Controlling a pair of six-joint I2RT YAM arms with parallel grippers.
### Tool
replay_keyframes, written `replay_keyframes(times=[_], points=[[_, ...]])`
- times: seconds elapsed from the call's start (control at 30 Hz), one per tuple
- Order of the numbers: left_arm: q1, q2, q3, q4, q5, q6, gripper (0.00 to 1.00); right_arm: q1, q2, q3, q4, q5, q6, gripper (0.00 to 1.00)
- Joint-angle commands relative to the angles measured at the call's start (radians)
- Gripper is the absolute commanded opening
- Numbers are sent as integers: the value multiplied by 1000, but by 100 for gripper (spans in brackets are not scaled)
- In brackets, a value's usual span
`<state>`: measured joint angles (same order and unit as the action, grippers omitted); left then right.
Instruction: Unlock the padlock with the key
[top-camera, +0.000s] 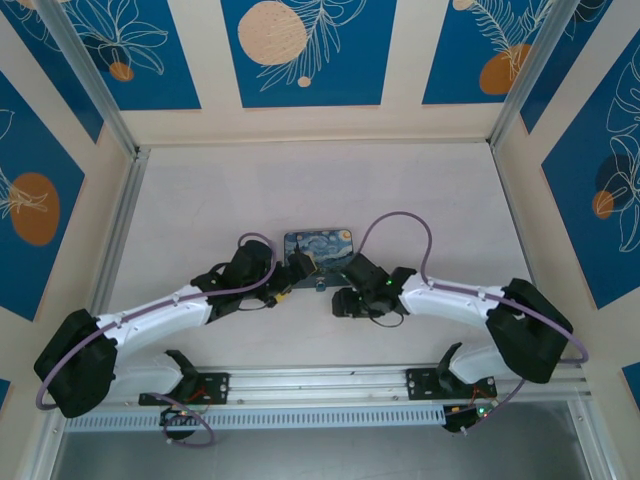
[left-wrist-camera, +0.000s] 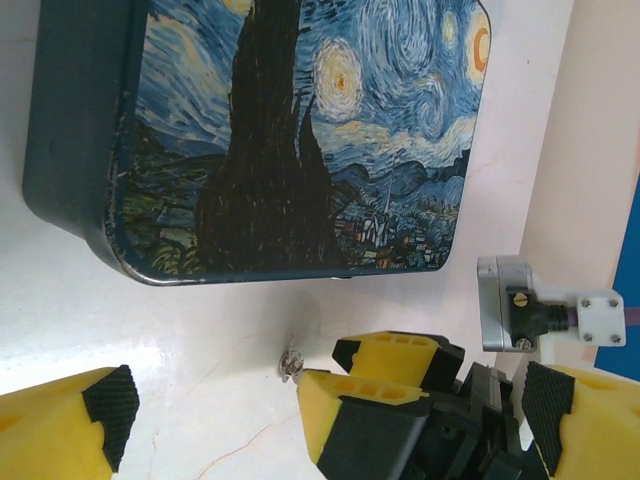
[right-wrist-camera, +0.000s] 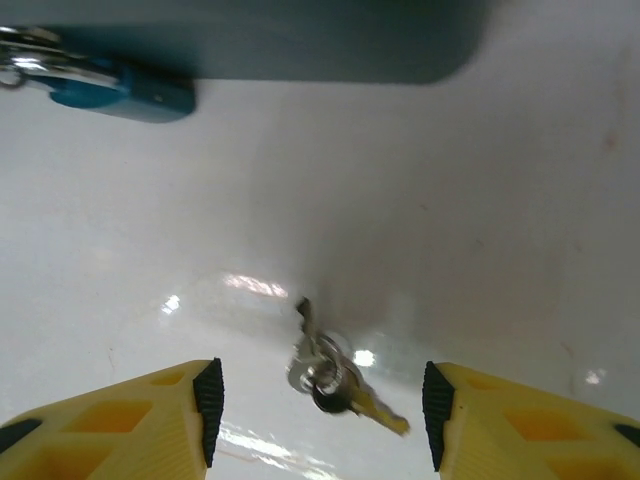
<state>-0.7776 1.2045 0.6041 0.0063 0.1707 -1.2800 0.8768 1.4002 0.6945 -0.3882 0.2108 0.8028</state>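
Surface: white table (top-camera: 200, 200), glossy, closed in by cream walls (top-camera: 400, 60) with blue leaf-print panels. Aluminium rail along the near edge, both arm bases on it.

Tin (top-camera: 318, 245): painted night-sky lid, lies flat near mid-table. Both arms reach in towards its near side, left arm from the left, right arm from the right.

Padlock (right-wrist-camera: 110, 88): teal-blue body, silver shackle. Seen at the tin's near wall. Contact with the wall cannot be told. In the top view it is a small blue spot at the tin's near edge, between the two wrists.

Key (right-wrist-camera: 335, 380): on a small silver ring, dark head, brass-coloured blade pointing lower right in the right wrist view. Lies flat on the table, apart from the padlock and on the near side of it.

Right gripper (right-wrist-camera: 318, 405): released, yellow fingers spread, black pads facing in. Key lies between the pads and touches neither.

Left gripper (left-wrist-camera: 327, 405): released, fingers spread wide, nothing between the pads held. From its wrist view the right gripper's yellow fingers sit low between them, the key just beside those fingers, and the tin lies beyond.
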Motion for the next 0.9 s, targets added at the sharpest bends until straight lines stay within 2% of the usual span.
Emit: replay_keyframes(times=[0.0, 0.3, 0.6, 0.87], points=[[-12, -19, 30, -30, -25, 17, 100, 27, 57, 56, -67, 30, -88, 57], [-11, -49, 43, -65, -39, 31, 100, 85, 152, 90, -104, 90, -91, 50], [-10, -50, 45, -65, -39, 32, 100, 130, 99, 45, -134, 135, -35, 47], [-9, -41, 45, -58, -36, 32, 100, 138, 71, 10, -123, 160, -10, 40]])
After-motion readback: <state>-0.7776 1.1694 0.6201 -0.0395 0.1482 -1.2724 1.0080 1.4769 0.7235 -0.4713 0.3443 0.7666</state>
